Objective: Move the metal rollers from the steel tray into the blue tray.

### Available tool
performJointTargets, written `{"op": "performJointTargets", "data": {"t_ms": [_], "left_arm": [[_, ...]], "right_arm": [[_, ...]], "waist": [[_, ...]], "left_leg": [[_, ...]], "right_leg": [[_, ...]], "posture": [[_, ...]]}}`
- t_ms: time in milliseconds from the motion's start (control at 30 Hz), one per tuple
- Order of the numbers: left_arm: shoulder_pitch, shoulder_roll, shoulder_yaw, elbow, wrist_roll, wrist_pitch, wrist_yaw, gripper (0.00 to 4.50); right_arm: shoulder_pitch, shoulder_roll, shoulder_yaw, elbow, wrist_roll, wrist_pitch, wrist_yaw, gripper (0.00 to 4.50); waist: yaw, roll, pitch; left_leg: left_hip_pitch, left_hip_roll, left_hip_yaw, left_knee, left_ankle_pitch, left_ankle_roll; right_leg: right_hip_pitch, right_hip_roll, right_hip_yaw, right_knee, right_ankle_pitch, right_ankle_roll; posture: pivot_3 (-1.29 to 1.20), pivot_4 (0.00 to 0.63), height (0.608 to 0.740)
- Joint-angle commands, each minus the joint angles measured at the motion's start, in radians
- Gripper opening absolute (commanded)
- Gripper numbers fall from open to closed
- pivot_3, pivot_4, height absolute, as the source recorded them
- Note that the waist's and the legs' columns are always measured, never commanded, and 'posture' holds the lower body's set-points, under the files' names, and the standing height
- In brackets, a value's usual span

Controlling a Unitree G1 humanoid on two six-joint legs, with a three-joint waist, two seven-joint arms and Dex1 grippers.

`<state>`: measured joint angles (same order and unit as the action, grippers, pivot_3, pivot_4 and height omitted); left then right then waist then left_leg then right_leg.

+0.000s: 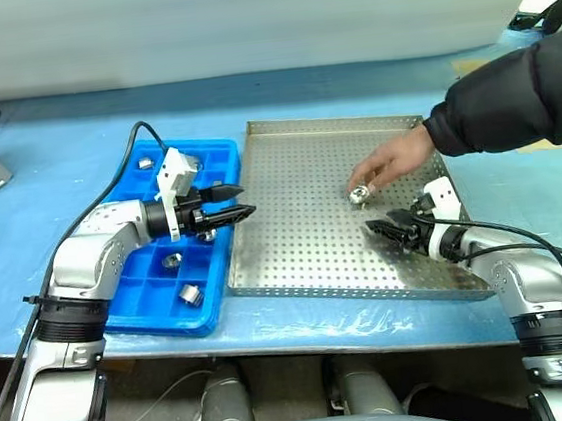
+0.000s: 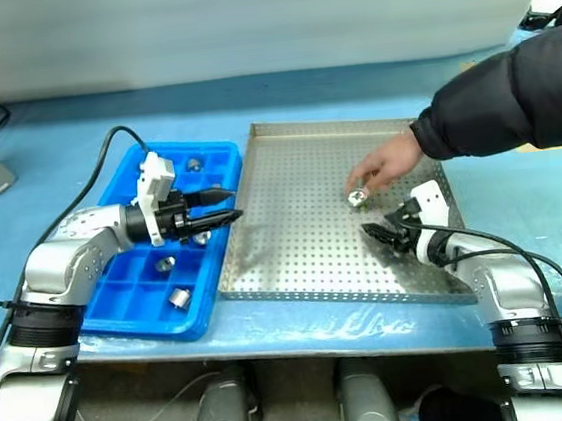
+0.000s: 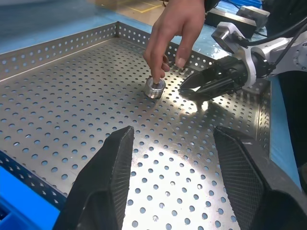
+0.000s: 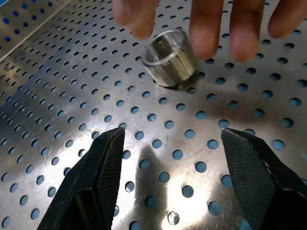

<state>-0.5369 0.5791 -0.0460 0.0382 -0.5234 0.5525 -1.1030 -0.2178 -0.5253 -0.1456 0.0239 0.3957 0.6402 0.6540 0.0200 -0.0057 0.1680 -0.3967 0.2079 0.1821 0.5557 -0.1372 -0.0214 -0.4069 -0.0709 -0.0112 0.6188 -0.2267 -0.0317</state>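
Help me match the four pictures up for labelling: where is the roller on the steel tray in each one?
Left eye view: the roller lies right of the steel tray's middle, under the person's hand.
Right eye view: same spot, ahead of the right gripper.
Left wrist view: centre, at the fingertips.
Right wrist view: upper middle, beyond the open fingers.
Shared landmark: the hand.

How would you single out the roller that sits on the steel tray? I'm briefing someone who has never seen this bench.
Find the steel tray, the big perforated one beside the blue tray. On its right half, under a person's hand, sits one metal roller. It is the lone roller on bare steel, in front of the open right end effector; the others lie in blue compartments.
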Motion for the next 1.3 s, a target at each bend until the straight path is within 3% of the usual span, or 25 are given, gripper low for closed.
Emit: {"op": "performJointTargets", "data": {"t_ms": [33, 300, 600, 833, 1300], "left_arm": [[-0.021, -0.003, 0.006, -0.007, 0.004, -0.02, -0.011, 2.74], [-0.01, -0.007, 0.017, -0.019, 0.004, -0.018, 0.0, 2.74], [-0.009, -0.02, 0.026, -0.019, -0.001, -0.019, 0.021, 2.74], [0.002, -0.029, 0.022, -0.039, -0.002, -0.015, 0.038, 2.74], [0.004, -0.031, 0.023, -0.032, 0.006, -0.025, 0.062, 2.74]], "right_arm": [[-0.029, 0.013, -0.031, 0.01, 0.0, -0.042, -0.024, 3.33], [-0.068, 0.045, 0.005, 0.017, -0.015, -0.05, -0.052, 3.33], [-0.182, 0.173, 0.032, -0.01, -0.008, -0.09, -0.107, 3.33], [-0.215, 0.192, 0.117, 0.056, -0.094, -0.145, -0.114, 3.33], [-0.248, 0.232, 0.0, 0.077, -0.081, -0.377, -0.194, 3.33]], "waist": [[-0.003, 0.0, 0.0], [-0.005, 0.0, 0.0], [-0.005, 0.001, 0.001], [-0.003, 0.001, 0.001], [-0.007, 0.001, 0.001]], "left_leg": [[0.0, 0.0, 0.0, 0.0, 0.0, 0.0], [0.0, 0.0, 0.0, 0.0, 0.0, 0.001], [-0.001, 0.0, 0.001, -0.001, 0.0, 0.0], [-0.002, 0.0, 0.001, -0.003, 0.0, -0.001], [-0.004, 0.0, 0.001, -0.004, 0.0, -0.001]], "right_leg": [[0.0, 0.0, 0.0, 0.0, 0.0, 0.0], [0.0, 0.0, 0.0, 0.0, 0.0, 0.0], [-0.001, 0.0, 0.0, 0.0, 0.0, 0.0], [-0.002, 0.0, 0.0, -0.002, 0.0, 0.0], [-0.005, 0.0, 0.0, -0.003, 0.0, 0.0]], "posture": [[-0.28, 0.15, 0.74], [-0.26, 0.15, 0.74], [-0.25, 0.15, 0.74], [-0.24, 0.15, 0.74], [-0.25, 0.15, 0.74]]}}
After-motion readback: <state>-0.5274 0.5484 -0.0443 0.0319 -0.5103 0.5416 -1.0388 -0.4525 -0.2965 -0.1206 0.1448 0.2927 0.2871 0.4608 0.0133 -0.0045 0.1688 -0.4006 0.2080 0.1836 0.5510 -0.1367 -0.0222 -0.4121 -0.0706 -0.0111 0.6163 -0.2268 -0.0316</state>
